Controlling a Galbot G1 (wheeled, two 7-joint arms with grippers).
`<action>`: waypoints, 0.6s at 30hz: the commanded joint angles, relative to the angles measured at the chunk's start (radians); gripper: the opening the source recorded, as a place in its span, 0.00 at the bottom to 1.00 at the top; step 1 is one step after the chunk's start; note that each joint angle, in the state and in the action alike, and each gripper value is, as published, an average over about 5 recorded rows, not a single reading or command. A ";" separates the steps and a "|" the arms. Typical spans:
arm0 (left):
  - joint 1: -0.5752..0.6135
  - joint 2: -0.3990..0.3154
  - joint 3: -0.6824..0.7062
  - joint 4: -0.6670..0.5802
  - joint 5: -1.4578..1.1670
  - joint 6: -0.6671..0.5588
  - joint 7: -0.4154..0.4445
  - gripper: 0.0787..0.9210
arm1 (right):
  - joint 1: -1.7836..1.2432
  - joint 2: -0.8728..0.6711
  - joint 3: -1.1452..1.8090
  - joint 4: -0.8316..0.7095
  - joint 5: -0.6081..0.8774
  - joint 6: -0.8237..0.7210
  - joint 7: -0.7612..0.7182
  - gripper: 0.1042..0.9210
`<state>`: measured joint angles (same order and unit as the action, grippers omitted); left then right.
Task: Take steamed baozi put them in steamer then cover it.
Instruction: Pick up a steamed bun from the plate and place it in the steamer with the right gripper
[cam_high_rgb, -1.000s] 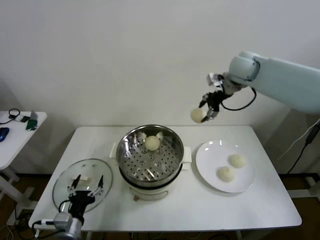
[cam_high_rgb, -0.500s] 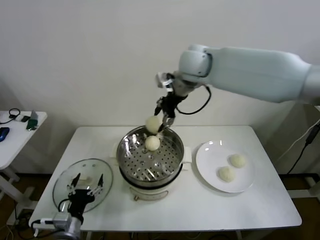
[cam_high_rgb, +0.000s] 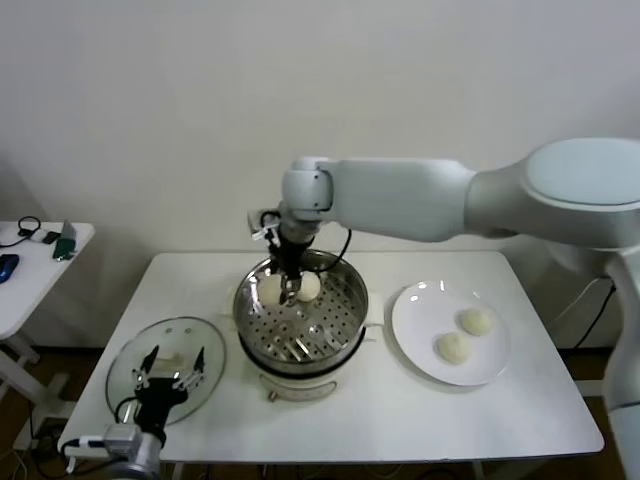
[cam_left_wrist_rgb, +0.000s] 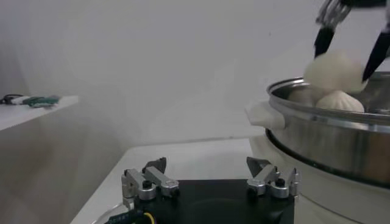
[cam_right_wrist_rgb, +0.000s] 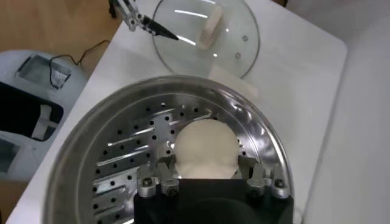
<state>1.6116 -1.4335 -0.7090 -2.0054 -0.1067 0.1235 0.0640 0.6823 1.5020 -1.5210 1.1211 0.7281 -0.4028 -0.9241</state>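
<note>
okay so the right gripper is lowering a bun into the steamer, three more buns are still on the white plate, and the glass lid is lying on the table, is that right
Not quite: the white plate holds two buns, not three, as the head view shows. The rest stands: the right gripper holds a bun over the steamer, where another bun already sits, and the glass lid lies on the table.

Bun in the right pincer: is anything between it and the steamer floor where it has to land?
Nothing visible does. The right pincer holds the bun over open perforated floor of the steamer. Another bun sits beside it, not beneath. The lid lies off on the table, by the open left pincer.
</note>
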 joint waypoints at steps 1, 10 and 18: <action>0.000 -0.002 0.001 0.004 0.001 0.000 0.000 0.88 | -0.108 0.100 -0.009 -0.096 -0.098 -0.003 0.014 0.71; 0.001 -0.004 0.001 0.007 0.002 -0.002 0.000 0.88 | -0.119 0.089 -0.006 -0.093 -0.128 0.017 0.028 0.73; -0.003 -0.004 0.003 0.005 0.006 0.003 0.000 0.88 | 0.058 -0.054 0.025 -0.005 -0.079 0.105 -0.082 0.87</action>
<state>1.6098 -1.4376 -0.7082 -1.9985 -0.1043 0.1232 0.0636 0.6220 1.5374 -1.5142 1.0736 0.6388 -0.3643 -0.9226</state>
